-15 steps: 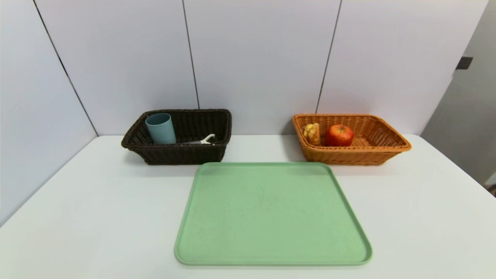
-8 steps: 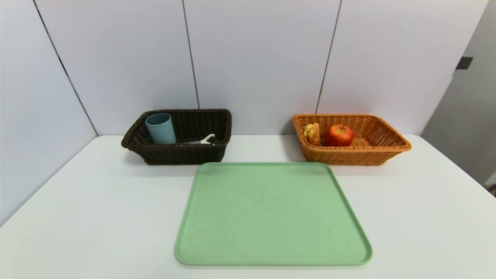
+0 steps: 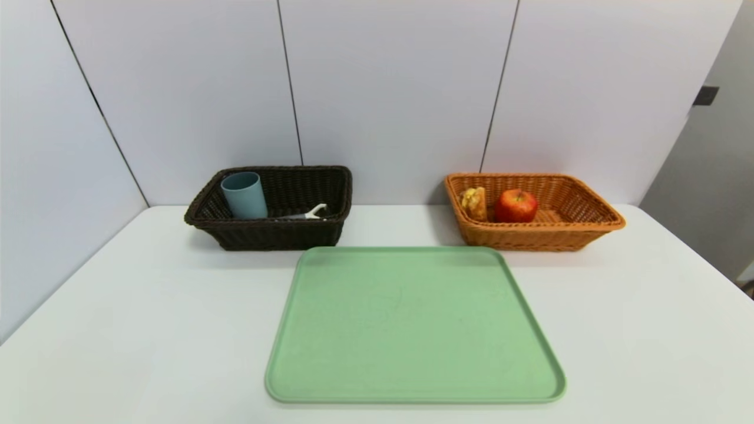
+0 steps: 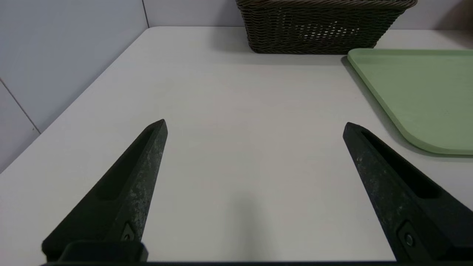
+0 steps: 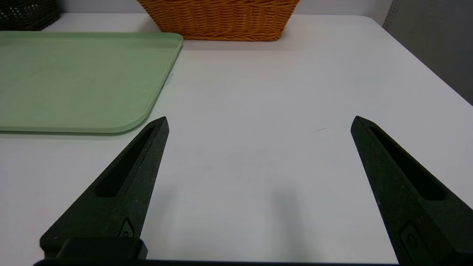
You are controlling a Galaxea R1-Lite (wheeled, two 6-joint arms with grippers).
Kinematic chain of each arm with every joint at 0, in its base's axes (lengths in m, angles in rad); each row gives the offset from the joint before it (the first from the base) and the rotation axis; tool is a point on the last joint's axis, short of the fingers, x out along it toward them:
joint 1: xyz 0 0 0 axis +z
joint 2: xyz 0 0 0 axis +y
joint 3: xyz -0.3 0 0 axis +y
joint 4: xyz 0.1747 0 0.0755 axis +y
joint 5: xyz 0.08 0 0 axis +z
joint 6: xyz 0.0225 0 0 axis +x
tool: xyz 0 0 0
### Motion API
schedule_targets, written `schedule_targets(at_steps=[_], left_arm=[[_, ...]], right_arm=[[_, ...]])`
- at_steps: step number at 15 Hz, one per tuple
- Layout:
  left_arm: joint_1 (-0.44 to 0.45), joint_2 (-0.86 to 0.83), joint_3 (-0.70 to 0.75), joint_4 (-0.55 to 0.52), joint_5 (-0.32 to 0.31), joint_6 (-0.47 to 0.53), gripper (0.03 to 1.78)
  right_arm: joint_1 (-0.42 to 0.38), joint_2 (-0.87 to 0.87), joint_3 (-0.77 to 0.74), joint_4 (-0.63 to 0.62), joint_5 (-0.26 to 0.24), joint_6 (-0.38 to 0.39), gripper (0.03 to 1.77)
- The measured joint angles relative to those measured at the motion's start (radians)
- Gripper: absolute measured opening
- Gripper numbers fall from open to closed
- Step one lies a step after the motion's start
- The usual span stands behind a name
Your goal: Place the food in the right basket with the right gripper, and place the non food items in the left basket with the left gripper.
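Food is lying in the orange-tan woven wicker basket (image 3: 565, 229) at the far right of the white desk (image 3: 147, 330): a shiny red apple (image 3: 515, 205) with yellow streaks and, just beside it on the left, a pinkish-brown bun (image 3: 474, 203) with yellow filling.

Starting at the fingers: the left gripper (image 4: 255, 127) is hovering low over bare desk with its two pointed black fingers (image 4: 140, 173) standing wide apart, nothing between them. The right gripper (image 5: 258, 123) is hanging the same way on the other side, its black fingers (image 5: 391, 177) spread wide and holding nothing. Both are pointing toward the baskets from the near edge of the desk, well apart from them, and neither is showing in the head view.

Between the two grippers a flat pale green rectangular tray (image 3: 412, 330) with rounded corners is lying on the desk, its far edge near both baskets.

Beyond it on the left, the dark brown woven wicker basket (image 3: 265, 235) is sitting against the pale panelled wall (image 3: 389, 88). Inside, a teal-grey plastic cup (image 3: 244, 195) is standing upright at the left end, and a white Y-shaped peeler (image 3: 309, 213) is lying toward the right. I cannot make out a pen.
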Motion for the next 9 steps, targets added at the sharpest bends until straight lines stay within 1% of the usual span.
schedule_targets(at_steps=[2,9], left_arm=[[0.0,0.0,0.0,-0.002,0.01,-0.023,1.69],[0.0,0.0,0.0,-0.003,0.011,-0.024,1.69]], right_arm=[[0.0,0.0,0.0,0.0,-0.003,0.009,1.7],[0.0,0.0,0.0,0.0,-0.005,0.007,1.7]])
